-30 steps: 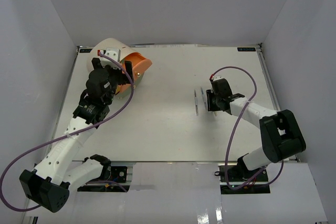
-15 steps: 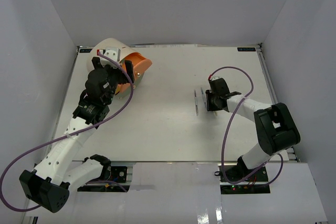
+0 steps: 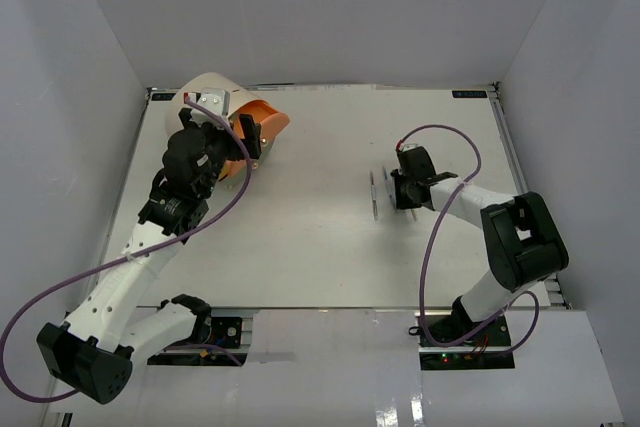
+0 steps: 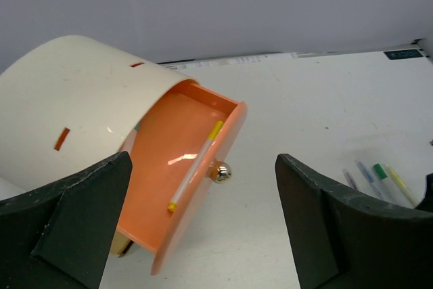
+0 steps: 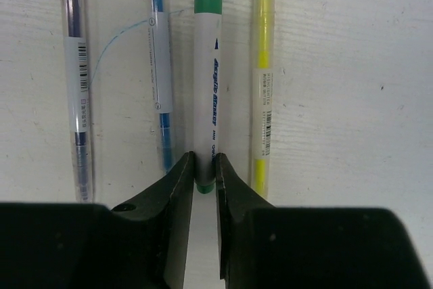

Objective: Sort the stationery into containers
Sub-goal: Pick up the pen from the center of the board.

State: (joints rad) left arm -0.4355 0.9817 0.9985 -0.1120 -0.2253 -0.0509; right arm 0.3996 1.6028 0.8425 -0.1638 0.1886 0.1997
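The cream cylindrical organizer [image 4: 74,93] lies at the back left with its orange drawer [image 4: 176,167] pulled open; a white pen with yellow ends [image 4: 196,165] lies inside it. My left gripper [image 4: 203,235] is open and empty just in front of the drawer [image 3: 262,122]. On the table right of centre lie a purple pen [image 5: 76,79], a blue pen [image 5: 160,65], a green marker [image 5: 207,65] and a yellow pen [image 5: 262,79], side by side. My right gripper [image 5: 204,174] is shut on the green marker's near end, which rests on the table.
White walls enclose the table [image 3: 320,237] on three sides. The pens show as thin lines in the top view [image 3: 378,192]. The drawer's brass knob [image 4: 221,172] points toward the table's middle. Purple cables loop off both arms.
My right gripper has come down slightly and closed on the green marker. My left gripper has shifted slightly by the open drawer.
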